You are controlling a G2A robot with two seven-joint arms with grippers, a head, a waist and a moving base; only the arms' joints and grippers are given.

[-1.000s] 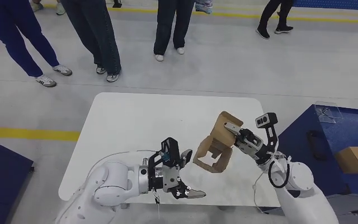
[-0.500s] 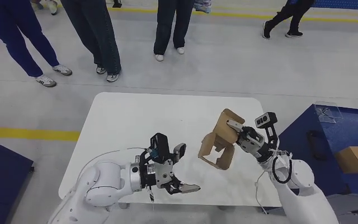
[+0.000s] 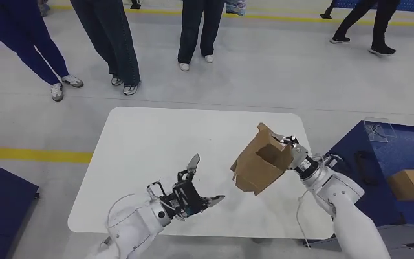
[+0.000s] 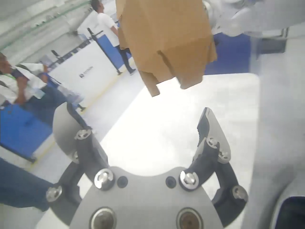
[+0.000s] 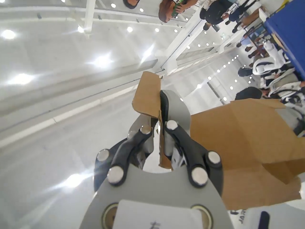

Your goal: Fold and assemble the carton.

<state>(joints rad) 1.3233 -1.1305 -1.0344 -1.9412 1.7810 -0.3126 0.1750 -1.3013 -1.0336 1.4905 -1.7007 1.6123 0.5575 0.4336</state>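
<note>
Left gripper [image 3: 206,181] stands open and empty over the surface [image 3: 149,136] by its near edge, now turned to face the carton [image 3: 262,162]. The carton hangs above the right edge, swung round since earlier, one flap pinched by the right gripper [image 5: 158,110]. Its bottom flaps seem loose; next, the left should tuck them in.

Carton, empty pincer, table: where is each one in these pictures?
carton [image 3: 255,171]: top view, brown side panel.
left pincer [image 4: 135,108]: left wrist view, gap midway between its open fingertips.
table [image 3: 162,142]: top view, bare white top.
</note>
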